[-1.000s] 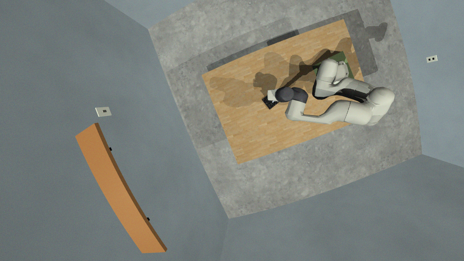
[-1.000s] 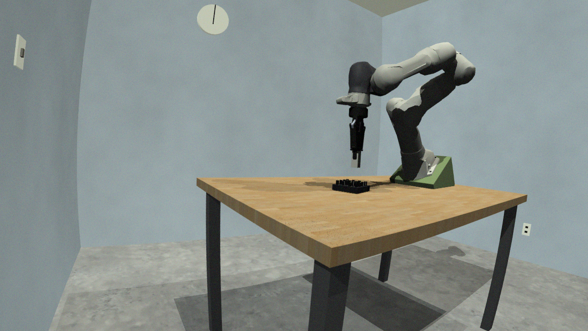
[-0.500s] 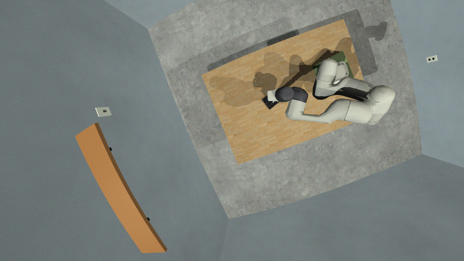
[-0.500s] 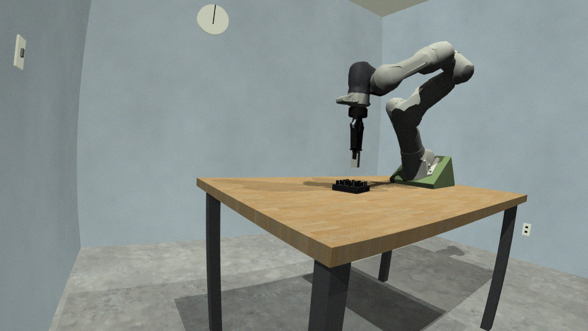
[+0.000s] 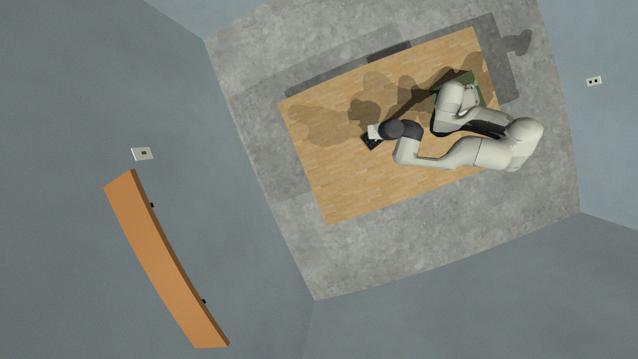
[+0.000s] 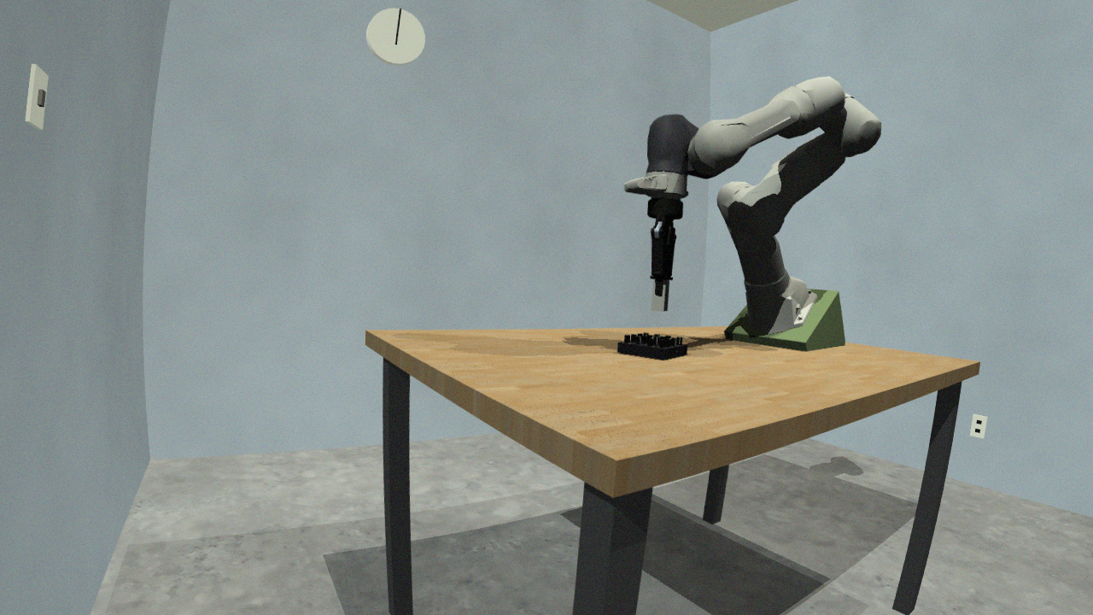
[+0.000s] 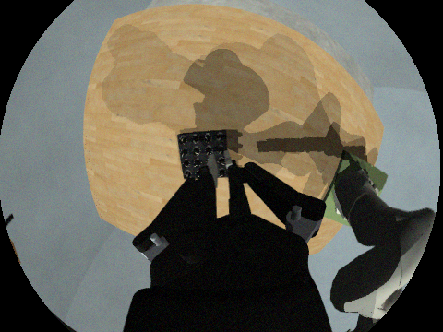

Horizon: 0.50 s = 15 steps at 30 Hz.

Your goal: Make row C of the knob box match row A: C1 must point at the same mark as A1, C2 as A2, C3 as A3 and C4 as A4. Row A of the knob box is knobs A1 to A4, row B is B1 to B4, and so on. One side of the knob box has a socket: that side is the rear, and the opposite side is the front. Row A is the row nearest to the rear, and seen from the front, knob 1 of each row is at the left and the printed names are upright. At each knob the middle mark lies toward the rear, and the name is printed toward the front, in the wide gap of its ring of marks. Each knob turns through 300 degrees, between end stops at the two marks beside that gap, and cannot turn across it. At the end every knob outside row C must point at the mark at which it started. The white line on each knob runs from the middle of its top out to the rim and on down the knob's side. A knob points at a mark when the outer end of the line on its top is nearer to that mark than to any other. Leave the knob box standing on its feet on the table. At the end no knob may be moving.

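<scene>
Well, the wood-grained table (image 5: 339, 187) (image 6: 519, 382) (image 7: 134, 157) lies beneath the squat black knob box (image 5: 369, 142) (image 6: 649, 351) (image 7: 203, 157), likely rigid but able to slide. Above the box, the gripper (image 6: 660, 307) (image 7: 221, 160) has its flat fingers slightly parted, holding nothing. The small upright knobs (image 6: 653, 338) (image 7: 197, 150) look stiff; pinch their opposite sides, then twist.

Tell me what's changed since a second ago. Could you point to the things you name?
The arm's elbow (image 5: 526, 130) (image 6: 862, 125) rose slightly in the exterior view. Nothing was gripped or released; the gripper (image 6: 660, 296) (image 7: 221, 160) holds nothing above the knob box (image 5: 370, 142) (image 6: 651, 351) (image 7: 190, 145). Box and table (image 5: 357, 178) (image 6: 611, 412) (image 7: 138, 161) stayed put.
</scene>
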Motion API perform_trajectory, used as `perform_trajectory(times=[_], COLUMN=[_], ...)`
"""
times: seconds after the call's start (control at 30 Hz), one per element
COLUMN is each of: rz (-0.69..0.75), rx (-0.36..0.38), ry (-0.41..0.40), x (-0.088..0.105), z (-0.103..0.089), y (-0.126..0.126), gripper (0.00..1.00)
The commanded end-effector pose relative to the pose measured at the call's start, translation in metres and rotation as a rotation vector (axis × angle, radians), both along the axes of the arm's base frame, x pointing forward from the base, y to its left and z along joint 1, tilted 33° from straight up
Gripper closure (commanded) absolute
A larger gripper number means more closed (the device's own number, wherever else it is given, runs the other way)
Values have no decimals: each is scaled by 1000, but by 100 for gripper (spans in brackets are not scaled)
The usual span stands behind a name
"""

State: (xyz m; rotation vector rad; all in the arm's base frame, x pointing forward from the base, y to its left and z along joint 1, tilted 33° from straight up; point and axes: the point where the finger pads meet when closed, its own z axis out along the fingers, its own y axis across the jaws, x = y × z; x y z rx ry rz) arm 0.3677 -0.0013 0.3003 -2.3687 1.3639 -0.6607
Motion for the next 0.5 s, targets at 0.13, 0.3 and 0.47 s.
perform_trajectory(times=[0.13, 0.3, 0.47], rz=[5, 5, 5], rx=[-6, -5, -5], ry=[1, 1, 1], x=[0, 0, 1], z=[-1, -1, -3], y=[-1, -1, -1], gripper=[88, 88, 88])
